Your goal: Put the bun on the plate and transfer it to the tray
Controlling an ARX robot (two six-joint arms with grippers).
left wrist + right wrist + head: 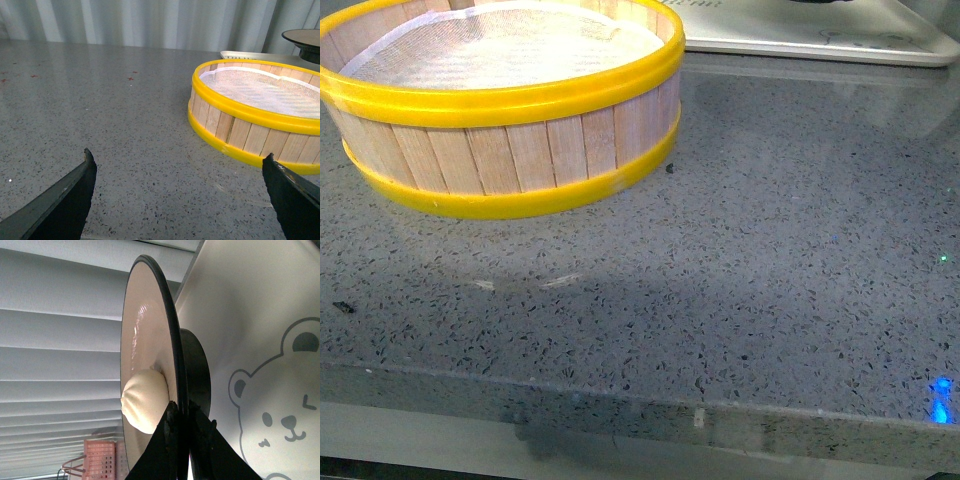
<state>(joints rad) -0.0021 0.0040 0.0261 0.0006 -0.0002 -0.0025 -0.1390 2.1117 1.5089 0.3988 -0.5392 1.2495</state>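
Right wrist view: right end effector (pixel 181 412) pinches the plate (pixel 150 315) rim, bun (pixel 142 402) aboard, by the tray (pixel 250 315); left end effector (pixel 178 156) spread wide.

The place looks like a kitchen, or a room arranged like one: a grey speckled stone counter (pixel 740 300) carries a wooden steamer basket (pixel 510 150) lined with white cloth and a cream tray (pixel 800 40), while plain grey blinds (pixel 150 22) close the background.

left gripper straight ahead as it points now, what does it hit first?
Probably the steamer basket. The open left gripper centres on bare countertop, but one finger lines up with the basket's wooden side. Depth is unclear; it might just clear.
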